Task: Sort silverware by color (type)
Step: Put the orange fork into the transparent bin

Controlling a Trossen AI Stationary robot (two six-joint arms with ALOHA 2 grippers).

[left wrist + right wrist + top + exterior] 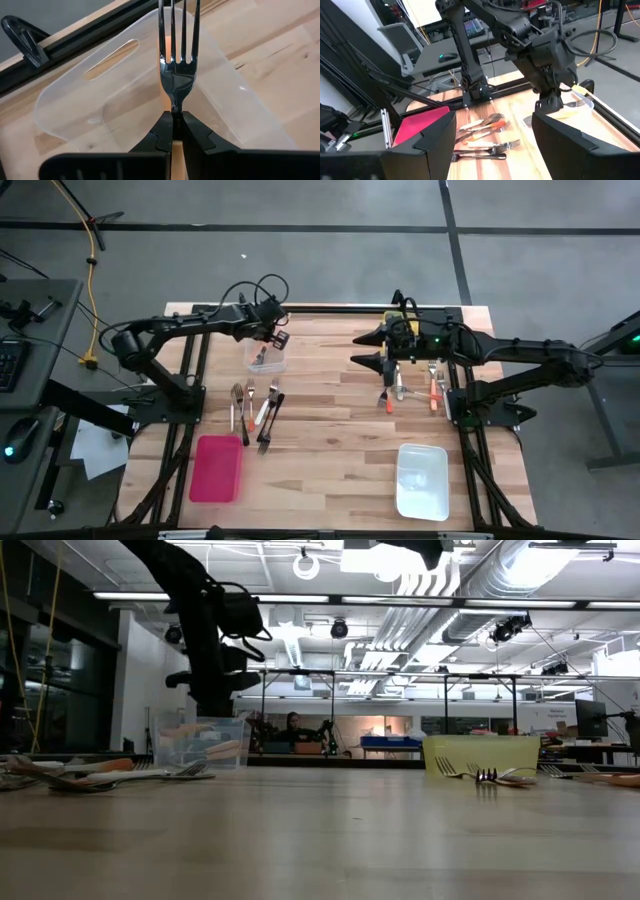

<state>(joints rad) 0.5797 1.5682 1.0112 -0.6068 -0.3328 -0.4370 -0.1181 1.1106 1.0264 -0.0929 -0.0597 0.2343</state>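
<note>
Your left gripper (268, 332), over the clear bin (265, 356) near the table's (330, 450) far edge, pinches a metal fork (177, 55), more silverware (256, 410) lies mid-table left, and your right gripper (375, 348) hangs spread empty near the far-right forks (410, 388).

The fork (176, 60) held in the left tool (173, 131) has its tine tips cut off by the top edge, and its handle is hidden between the fingers. In the high view, the utensils (256, 412) left of centre have white and black handles among them.
</note>
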